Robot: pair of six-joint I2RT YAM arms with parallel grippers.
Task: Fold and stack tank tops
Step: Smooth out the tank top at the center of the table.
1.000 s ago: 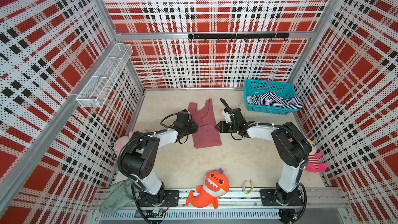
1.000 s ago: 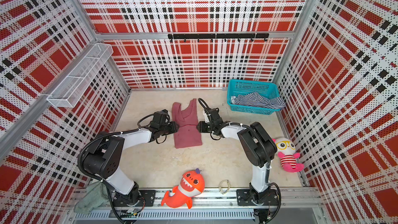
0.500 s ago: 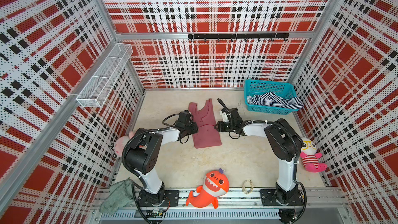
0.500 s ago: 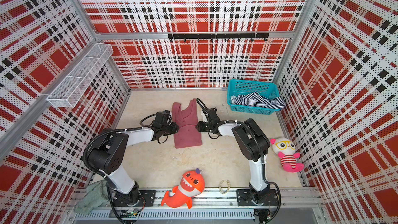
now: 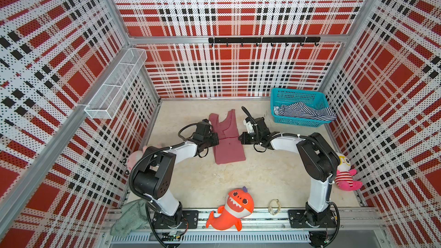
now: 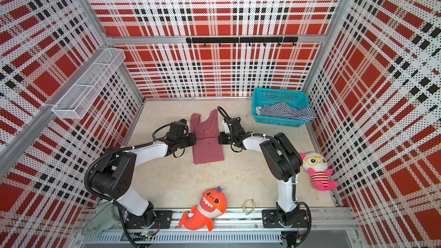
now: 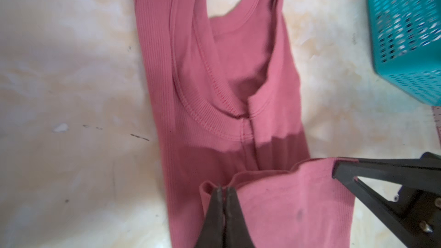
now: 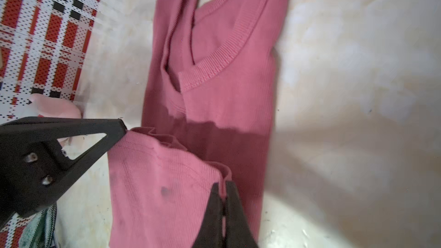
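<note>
There are 2 tank tops. The rose top [image 5: 229, 147] lies on the floor [image 5: 262, 175] toward the back, and the striped top [image 5: 305, 113] is heaped in the 1 blue basket [image 5: 296, 122]. 3 plush toys [image 5: 235, 207] and 1 green towel [image 5: 128, 218] sit along the front and sides.

The 2 grippers flank the rose top, the left gripper [image 5: 216, 138] at its left edge and the right gripper [image 5: 240, 138] at its right edge. Both top views hide the fingertips. Each wrist view shows fingers [image 7: 216, 208] pressed together on a pinch of rose cloth, raised off the layer below.
</note>
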